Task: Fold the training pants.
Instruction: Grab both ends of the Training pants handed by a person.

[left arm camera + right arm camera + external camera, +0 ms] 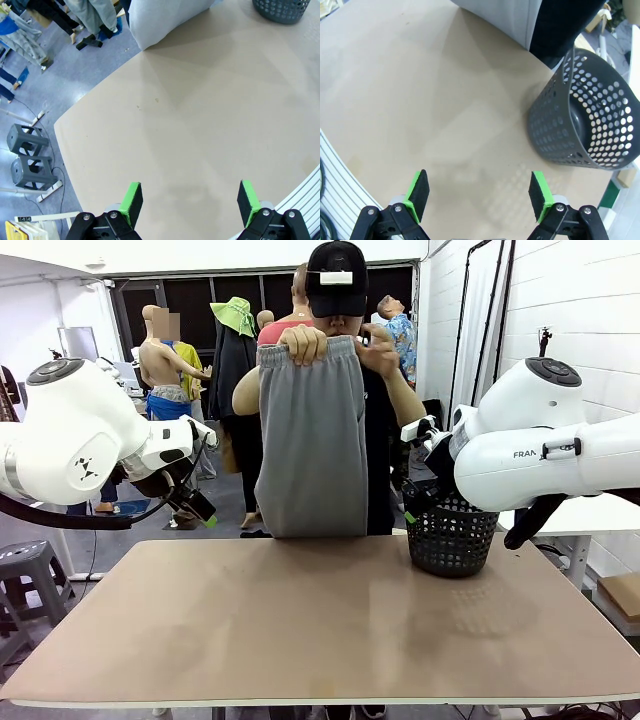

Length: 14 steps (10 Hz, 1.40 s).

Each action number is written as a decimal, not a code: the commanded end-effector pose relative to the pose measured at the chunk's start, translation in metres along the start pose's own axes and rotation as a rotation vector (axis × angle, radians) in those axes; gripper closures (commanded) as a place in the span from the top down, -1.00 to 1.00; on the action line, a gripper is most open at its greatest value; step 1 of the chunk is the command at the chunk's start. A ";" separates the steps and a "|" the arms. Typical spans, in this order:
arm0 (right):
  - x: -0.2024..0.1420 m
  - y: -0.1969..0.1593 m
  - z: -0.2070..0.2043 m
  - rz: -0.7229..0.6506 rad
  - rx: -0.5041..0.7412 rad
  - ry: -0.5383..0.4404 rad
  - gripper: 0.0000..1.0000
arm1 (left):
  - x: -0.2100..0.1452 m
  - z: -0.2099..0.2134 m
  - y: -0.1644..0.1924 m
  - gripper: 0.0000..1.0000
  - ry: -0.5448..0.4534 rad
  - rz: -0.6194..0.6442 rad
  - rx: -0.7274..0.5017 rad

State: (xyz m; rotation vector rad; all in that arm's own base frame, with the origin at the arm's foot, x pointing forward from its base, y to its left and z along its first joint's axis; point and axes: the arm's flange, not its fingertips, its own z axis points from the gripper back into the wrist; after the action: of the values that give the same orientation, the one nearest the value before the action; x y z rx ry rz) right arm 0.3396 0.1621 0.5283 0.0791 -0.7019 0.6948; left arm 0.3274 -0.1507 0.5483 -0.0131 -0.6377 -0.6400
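Observation:
A person at the far side holds the light grey training pants up by the waistband with both hands, so they hang down to the table's far edge. Their lower end shows in the left wrist view and in the right wrist view. My left gripper hovers open above the bare tabletop, nothing between its green pads. My right gripper is open too, over the table beside the basket. In the front view both arms are raised at the table's sides, with the left gripper well apart from the pants.
A black mesh basket stands on the table's far right; it also shows in the right wrist view. The tan tabletop is bare in front. Two grey stools stand on the floor off the left side.

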 end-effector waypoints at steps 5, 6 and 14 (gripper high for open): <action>0.000 -0.001 0.000 -0.001 0.000 -0.003 1.00 | 0.001 0.001 0.001 1.00 -0.011 0.003 -0.004; 0.000 -0.001 0.000 -0.001 0.000 -0.003 1.00 | 0.001 0.001 0.001 1.00 -0.011 0.003 -0.004; 0.000 -0.001 0.000 -0.001 0.000 -0.003 1.00 | 0.001 0.001 0.001 1.00 -0.011 0.003 -0.004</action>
State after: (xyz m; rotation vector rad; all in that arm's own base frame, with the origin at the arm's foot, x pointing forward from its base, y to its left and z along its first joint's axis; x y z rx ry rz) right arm 0.3396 0.1621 0.5283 0.0791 -0.7019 0.6948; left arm 0.3274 -0.1507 0.5483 -0.0131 -0.6377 -0.6400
